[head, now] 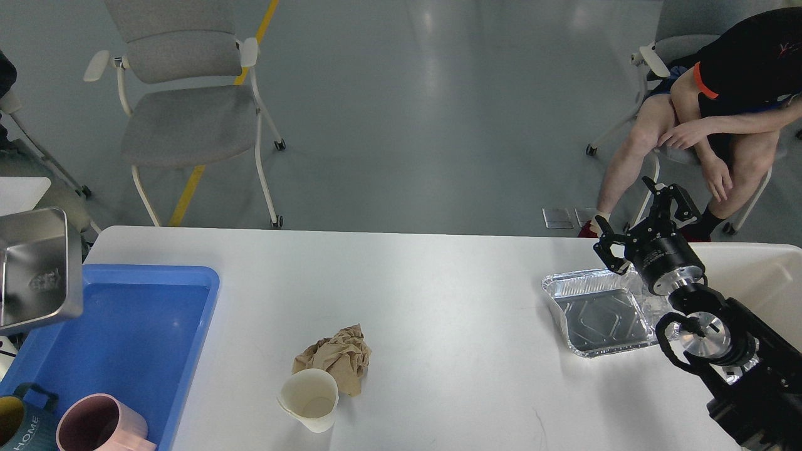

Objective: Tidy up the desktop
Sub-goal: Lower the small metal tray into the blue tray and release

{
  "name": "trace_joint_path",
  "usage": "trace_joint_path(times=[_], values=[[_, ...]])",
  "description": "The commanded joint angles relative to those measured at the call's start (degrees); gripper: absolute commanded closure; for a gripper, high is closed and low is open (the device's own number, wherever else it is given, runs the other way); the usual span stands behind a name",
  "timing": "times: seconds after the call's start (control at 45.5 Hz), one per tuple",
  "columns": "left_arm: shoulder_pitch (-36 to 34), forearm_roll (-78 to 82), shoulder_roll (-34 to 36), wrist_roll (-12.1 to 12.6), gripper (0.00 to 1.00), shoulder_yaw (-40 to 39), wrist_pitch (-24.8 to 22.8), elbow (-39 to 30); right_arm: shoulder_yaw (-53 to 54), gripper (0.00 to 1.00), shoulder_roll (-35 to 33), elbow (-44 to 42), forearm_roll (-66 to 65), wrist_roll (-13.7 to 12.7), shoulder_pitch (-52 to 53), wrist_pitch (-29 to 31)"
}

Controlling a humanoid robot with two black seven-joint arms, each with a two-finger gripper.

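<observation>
tabletop [438, 300]: white, rounded corners, fills lower half of view from 9 to 3 o'clock
right tool [639, 219]: at 3 o'clock, raised above far edge of foil tray, fingers spread apart, gripping nothing
left tool: out of view
foil tray [595, 316]: square, shiny, flat on tabletop at 3 o'clock, partly behind right arm
crumpled paper [335, 357]: brown, at 6 o'clock, touching the cup
cup [309, 399]: white paper, standing upright, mouth facing up, just nearer than crumpled paper
blue tray [144, 338]: at 8 o'clock on tabletop's left end
mugs: pink mug [103, 425] and dark mug [22, 423], near corner of blue tray
metal pan [37, 269]: at 9 o'clock, overlapping blue tray's far left edge
beige bin [761, 275]: at 3 o'clock, behind right arm
</observation>
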Motion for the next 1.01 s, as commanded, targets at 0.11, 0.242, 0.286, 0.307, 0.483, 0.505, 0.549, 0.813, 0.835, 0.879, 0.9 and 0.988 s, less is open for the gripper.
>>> trace_joint_path(times=[0.11, 0.242, 0.286, 0.307, 0.483, 0.505, 0.549, 0.813, 0.835, 0.879, 0.9, 0.988], values=[[-1.41, -2.05, -2.73, 0.12, 1.0, -0.3, -0.29, 3.09, 0.0, 0.0, 0.0, 0.0, 0.0, 0.0, -0.08, 0.0], [-0.88, -1.43, -10.47, 0.38, 1.0, 2.51, 2.61, 13.01, 0.0, 0.0, 0.0, 0.09, 0.0, 0.0, -0.43, 0.0], [-0.62, -1.43, -13.28, 0.38, 1.0, 3.04, 3.22, 16.88, 0.0, 0.0, 0.0, 0.01, 0.0, 0.0, -0.43, 0.0], [-0.53, -1.17, -14.86, 0.38, 1.0, 3.21, 3.49, 18.72, 0.0, 0.0, 0.0, 0.09, 0.0, 0.0, -0.52, 0.0], [-0.36, 3.4, -27.16, 0.38, 1.0, 4.88, 5.51, 31.12, 0.0, 0.0, 0.0, 0.18, 0.0, 0.0, -0.61, 0.0], [-0.18, 3.92, -28.57, 0.38, 1.0, 5.23, 5.77, 32.53, 0.0, 0.0, 0.0, 0.18, 0.0, 0.0, -0.61, 0.0], [-0.18, 4.63, -31.3, 0.3, 1.0, 6.02, 6.3, 35.51, 0.0, 0.0, 0.0, 0.18, -0.09, 0.0, -0.61, 0.0], [1.14, 5.07, -45.63, -0.32, 0.99, 7.17, 8.59, 51.78, 0.0, 0.0, 0.0, 0.27, -0.09, 0.0, -1.14, 0.0], [1.14, 5.07, -46.59, -0.32, 0.99, 7.17, 8.76, 52.48, 0.0, 0.0, -0.09, 0.27, -0.09, 0.0, -1.14, 0.0], [1.49, 5.16, -48.18, -0.41, 0.99, 7.17, 9.38, 53.89, 0.0, 0.0, 0.0, 0.27, 0.0, 0.0, -1.22, 0.0], [1.75, 5.33, -49.05, -0.41, 0.99, 7.17, 9.82, 54.51, 0.0, 0.0, 0.0, 0.27, 0.0, 0.0, -1.14, 0.0], [2.89, 5.77, -51.78, -0.49, 0.99, 7.17, 11.31, 56.09, 0.0, 0.0, 0.0, 0.36, -0.09, 0.0, -1.14, 0.0]])
